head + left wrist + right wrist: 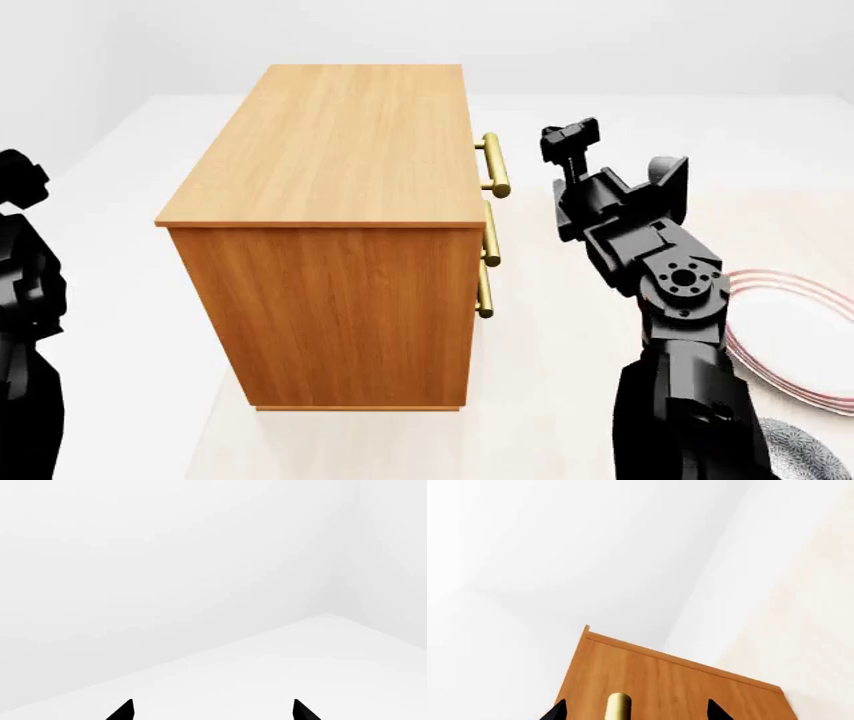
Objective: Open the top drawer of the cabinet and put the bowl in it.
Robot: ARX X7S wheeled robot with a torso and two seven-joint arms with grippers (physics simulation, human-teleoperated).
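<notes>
The orange-brown cabinet (340, 150) stands in the middle of the head view, with its three brass handles along its right side. The top drawer's handle (497, 165) is the uppermost, and the drawer looks shut. My right gripper (567, 145) is open just right of that handle, not touching it. In the right wrist view the handle's end (618, 707) lies between the open fingertips of the right gripper (635, 711), against the cabinet front (680, 690). The speckled bowl (811, 452) shows partly at the lower right corner. My left gripper (213, 711) is open and empty over white floor.
A white plate with red rings (801, 335) lies on the floor right of my right arm, beside the bowl. My left arm (20, 300) hangs at the left edge, away from the cabinet. White walls stand behind the cabinet.
</notes>
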